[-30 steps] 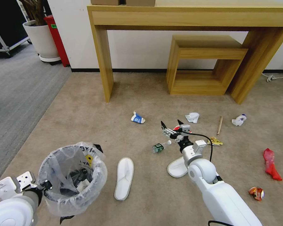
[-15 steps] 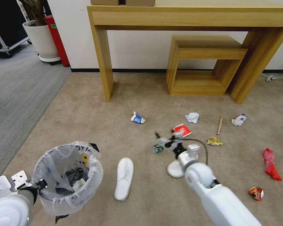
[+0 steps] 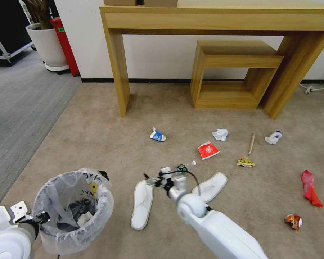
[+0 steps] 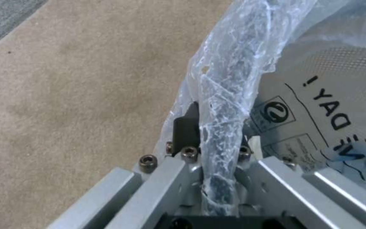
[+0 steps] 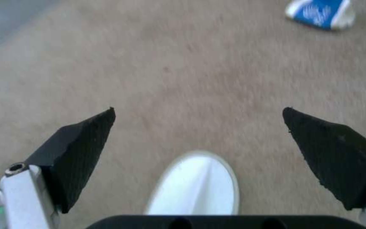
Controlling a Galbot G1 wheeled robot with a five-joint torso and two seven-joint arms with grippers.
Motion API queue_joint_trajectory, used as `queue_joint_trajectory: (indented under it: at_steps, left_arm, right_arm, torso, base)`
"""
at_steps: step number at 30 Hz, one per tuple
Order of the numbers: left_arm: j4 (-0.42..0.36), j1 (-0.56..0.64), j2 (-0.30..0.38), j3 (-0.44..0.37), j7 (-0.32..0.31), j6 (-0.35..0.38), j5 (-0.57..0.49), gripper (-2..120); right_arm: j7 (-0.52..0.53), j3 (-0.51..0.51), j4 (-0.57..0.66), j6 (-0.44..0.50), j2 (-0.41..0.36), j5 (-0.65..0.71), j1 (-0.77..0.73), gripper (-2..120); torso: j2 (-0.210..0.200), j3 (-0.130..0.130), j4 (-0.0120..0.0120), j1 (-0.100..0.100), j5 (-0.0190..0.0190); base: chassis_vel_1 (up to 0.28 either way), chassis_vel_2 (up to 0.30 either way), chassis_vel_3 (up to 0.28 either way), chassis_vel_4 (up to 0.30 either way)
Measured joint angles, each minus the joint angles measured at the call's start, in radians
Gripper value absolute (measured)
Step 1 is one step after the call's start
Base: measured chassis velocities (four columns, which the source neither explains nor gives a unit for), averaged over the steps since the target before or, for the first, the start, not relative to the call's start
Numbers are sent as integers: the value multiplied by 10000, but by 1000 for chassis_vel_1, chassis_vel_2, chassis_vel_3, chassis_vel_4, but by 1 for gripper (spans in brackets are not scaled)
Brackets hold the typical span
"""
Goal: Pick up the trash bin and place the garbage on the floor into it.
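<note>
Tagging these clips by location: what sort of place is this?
Likely an office or a staged indoor test room: tan carpet, a wooden console table against a white wall, a potted plant in the corner, and litter strewn near the lined trash bin.

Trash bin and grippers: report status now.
Left gripper shut on trash bin rim. Right gripper open above left slipper. Nothing blocking.

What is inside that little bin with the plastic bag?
Inside the trash bin, the crumpled liner and some dark and white litter show; the bottom is covered. The left gripper clamps its rim.
</note>
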Motion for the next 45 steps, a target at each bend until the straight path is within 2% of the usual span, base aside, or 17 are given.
queue_joint_trajectory:
  at_steps: [4, 6, 10, 12, 14, 20, 22, 31, 38, 45]
  left_arm:
    - [45, 50, -68, 65, 52, 0, 122, 0]
    - [59, 77, -110, 116, 70, 0, 197, 0]
    - [60, 88, -100, 138, 72, -8, 209, 0]
    - [76, 102, -88, 165, 72, -10, 232, 0]
    - [100, 127, -106, 237, 71, -12, 313, 0]
    - [112, 202, -150, 309, 67, -12, 420, 0]
    - [123, 218, -194, 345, 67, -12, 480, 0]
    - [155, 177, -139, 333, 74, -24, 451, 0]
    - [212, 162, -138, 417, 75, -35, 447, 0]
    - [253, 188, -174, 458, 78, -40, 499, 0]
  right_arm:
    - [343, -250, -282, -219, 204, 63, 301, 100]
    - [1012, -444, -452, -772, 381, 329, 567, 100]
    - [1595, -607, -491, -1474, 465, 848, 748, 100]
    - [1990, -736, -543, -1835, 510, 1349, 862, 100]
    - [2615, -976, -856, -2696, 703, 2613, 1153, 100]
    - [3045, -1473, -1599, -3093, 1110, 3215, 1560, 100]
    - [3411, -1587, -2063, -3293, 1513, 3430, 1738, 100]
    - [3428, -1759, -3101, -3172, 2249, 3035, 1729, 100]
    - [2997, -1719, -4066, -2864, 2837, 2413, 1651, 100]
    - [2768, -1670, -4566, -2682, 2982, 2137, 1641, 100]
  torso:
    - [0, 0, 1, 0, -2]
    - [0, 0, 1, 0, -1]
    - [0, 0, -1, 0, 0]
    - [0, 0, -3, 0, -1]
    - [0, 0, -1, 0, 0]
    - [0, 0, -1, 0, 0]
    - [0, -1, -1, 0, 1]
    - [0, 0, 0, 0, 1]
    - [0, -1, -1, -1, 0]
    - [0, -1, 0, 0, 0]
  base:
    - [0, 0, 0, 0]
    - [0, 0, 0, 0]
    - [0, 0, 0, 0]
    - [0, 0, 0, 0]
    - [0, 0, 0, 0]
    - [0, 0, 0, 0]
    - [0, 0, 0, 0]
    - [0, 0, 0, 0]
    - [0, 0, 0, 0]
    - [0, 0, 0, 0]
